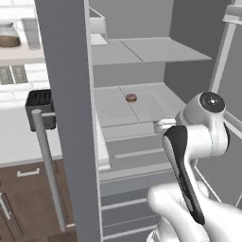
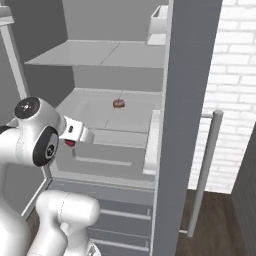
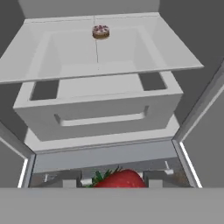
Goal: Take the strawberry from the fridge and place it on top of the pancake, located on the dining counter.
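Observation:
The fridge (image 1: 66, 118) stands open, its pale grey shelves (image 3: 100, 65) in front of me. The strawberry (image 3: 122, 179), bright red with green leaves, sits at the bottom of the hand view, held in my gripper (image 3: 119, 183), which is shut on it. From the right base view the strawberry (image 2: 69, 143) shows as a small red spot under the hand, with the gripper (image 2: 71, 146) just in front of the drawer just under the middle shelf, outside the shelves. The pancake and the dining counter are out of view.
A small round cake with a pink-and-white top lies on the middle shelf. The open doors with long bar handles (image 1: 47, 165) (image 2: 205, 170) flank the arm on both sides. A dark toaster (image 1: 40, 108) stands on the counter at the left.

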You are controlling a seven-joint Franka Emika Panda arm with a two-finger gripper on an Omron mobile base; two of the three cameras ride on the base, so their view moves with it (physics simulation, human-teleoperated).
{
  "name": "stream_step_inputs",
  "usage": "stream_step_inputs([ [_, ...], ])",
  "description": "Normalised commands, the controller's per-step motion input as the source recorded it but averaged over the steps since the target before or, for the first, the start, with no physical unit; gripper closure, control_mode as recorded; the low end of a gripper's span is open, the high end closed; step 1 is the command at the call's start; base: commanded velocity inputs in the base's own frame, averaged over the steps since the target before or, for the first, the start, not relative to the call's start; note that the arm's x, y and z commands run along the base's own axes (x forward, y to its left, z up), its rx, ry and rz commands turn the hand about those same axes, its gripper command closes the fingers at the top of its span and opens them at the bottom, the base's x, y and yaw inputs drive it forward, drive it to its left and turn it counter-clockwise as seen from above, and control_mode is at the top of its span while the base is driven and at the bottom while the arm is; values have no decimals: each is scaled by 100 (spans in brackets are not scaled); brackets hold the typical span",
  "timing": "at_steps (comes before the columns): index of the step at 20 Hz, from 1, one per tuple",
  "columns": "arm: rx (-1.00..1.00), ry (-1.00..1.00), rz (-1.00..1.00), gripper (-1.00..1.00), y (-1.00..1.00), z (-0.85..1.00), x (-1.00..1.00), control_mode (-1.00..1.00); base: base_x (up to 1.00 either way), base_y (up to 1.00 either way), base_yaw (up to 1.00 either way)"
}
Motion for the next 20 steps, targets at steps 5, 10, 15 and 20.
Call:
stream_step_inputs([
  [5, 0, 0, 0, 100, 0, 0, 0, 100, -98, 0, 0],
  [10, 0, 0, 0, 100, 0, 0, 0, 100, -74, 3, -19],
  [15, 0, 0, 0, 100, 0, 0, 0, 100, -31, -2, -73],
  [20, 0, 0, 0, 100, 0, 0, 0, 100, -2, -2, -89],
])
